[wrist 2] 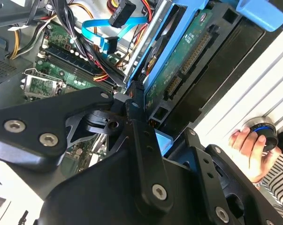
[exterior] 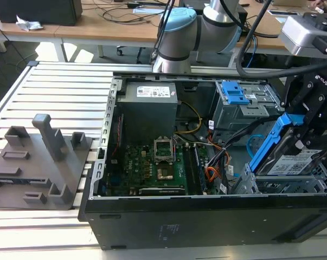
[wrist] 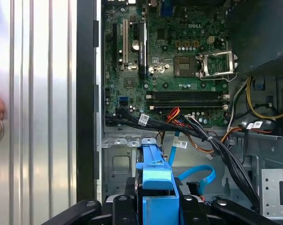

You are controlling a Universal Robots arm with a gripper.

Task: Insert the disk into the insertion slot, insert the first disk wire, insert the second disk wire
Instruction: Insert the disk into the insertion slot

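Note:
In the exterior view, my gripper (exterior: pixel 300 142) is shut on the disk (exterior: pixel 291 163), a silver drive with a white-and-blue label in a bright blue carrier (exterior: pixel 269 143). The disk hangs tilted at the exterior view's right, with its lower end at the mouth of the insertion slot (exterior: pixel 293 186), a grey perforated cage. How deep it sits I cannot tell. The second wrist view shows the disk's green underside (wrist 2: pixel 190 49) beside a black finger (wrist 2: pixel 134 112). The first wrist view has the carrier (wrist: pixel 157 180) between my fingers. A loose blue flat wire (wrist 2: pixel 101 30) (wrist: pixel 200 174) lies close by.
The open computer case (exterior: pixel 206 222) holds a motherboard (exterior: pixel 152 165) (wrist: pixel 179 61), cable bundles (wrist: pixel 202 136) and a rear bay with a blue latch (exterior: pixel 233 92). A grey fixture block (exterior: pixel 41 162) stands at the exterior view's left. A person's hand (wrist 2: pixel 249 147) rests on a knob outside the case.

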